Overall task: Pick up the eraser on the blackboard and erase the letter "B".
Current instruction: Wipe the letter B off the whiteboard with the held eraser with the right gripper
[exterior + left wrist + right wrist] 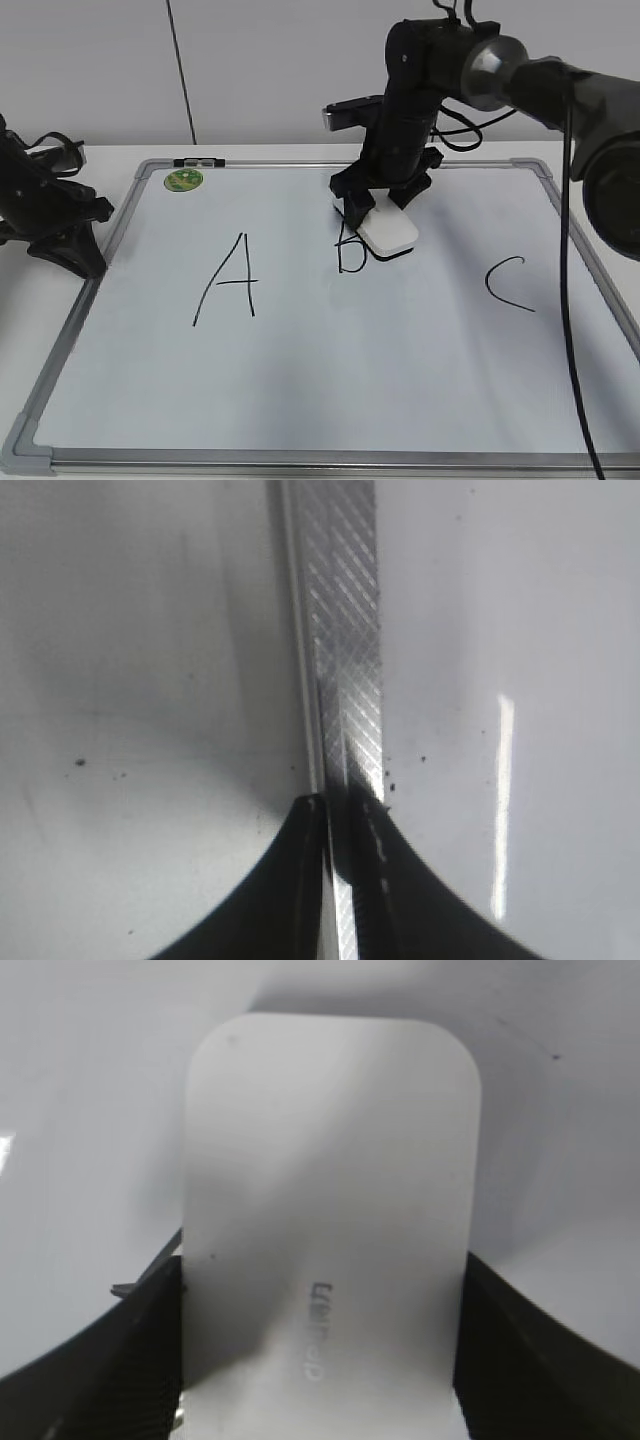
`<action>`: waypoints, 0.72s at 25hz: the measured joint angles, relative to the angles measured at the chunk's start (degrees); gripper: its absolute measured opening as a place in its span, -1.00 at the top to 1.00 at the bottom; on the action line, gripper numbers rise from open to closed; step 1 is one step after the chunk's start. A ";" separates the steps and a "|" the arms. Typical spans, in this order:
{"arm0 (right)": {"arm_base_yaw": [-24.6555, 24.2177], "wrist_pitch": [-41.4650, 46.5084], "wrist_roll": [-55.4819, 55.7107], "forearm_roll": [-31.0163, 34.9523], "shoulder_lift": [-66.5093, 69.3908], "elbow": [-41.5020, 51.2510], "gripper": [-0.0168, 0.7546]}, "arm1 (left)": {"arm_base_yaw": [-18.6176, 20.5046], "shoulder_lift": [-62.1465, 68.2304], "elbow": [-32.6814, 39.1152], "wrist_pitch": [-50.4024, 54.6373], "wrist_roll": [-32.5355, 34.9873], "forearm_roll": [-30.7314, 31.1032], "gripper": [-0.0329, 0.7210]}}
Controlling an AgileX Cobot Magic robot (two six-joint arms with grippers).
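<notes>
The white eraser lies flat on the white dry-erase board, just right of the small black letter "B". My right gripper is shut on the eraser from above. In the right wrist view the eraser fills the middle, its grey print on top, with a black finger against each long side. A short piece of black marker line shows at its left edge. My left gripper rests at the board's left edge. Its fingers are shut over the grey metal frame.
A larger "A" is written left of the "B" and a "C" to the right. A round green magnet sits at the board's far left corner. Black cables hang from the right arm down the right side.
</notes>
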 joint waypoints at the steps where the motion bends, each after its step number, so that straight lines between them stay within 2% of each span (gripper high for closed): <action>1: 0.26 0.00 0.00 -0.43 0.00 0.00 -0.43 | 0.00 0.00 0.00 0.00 0.00 0.00 0.82; 7: 2.63 0.00 -0.48 -2.83 0.00 -0.20 -0.43 | 0.00 0.00 0.00 0.00 0.00 0.00 0.82; 18: 8.40 -0.44 -0.83 -2.47 0.12 -0.20 -0.43 | 0.00 0.00 0.00 -0.10 0.00 0.00 0.82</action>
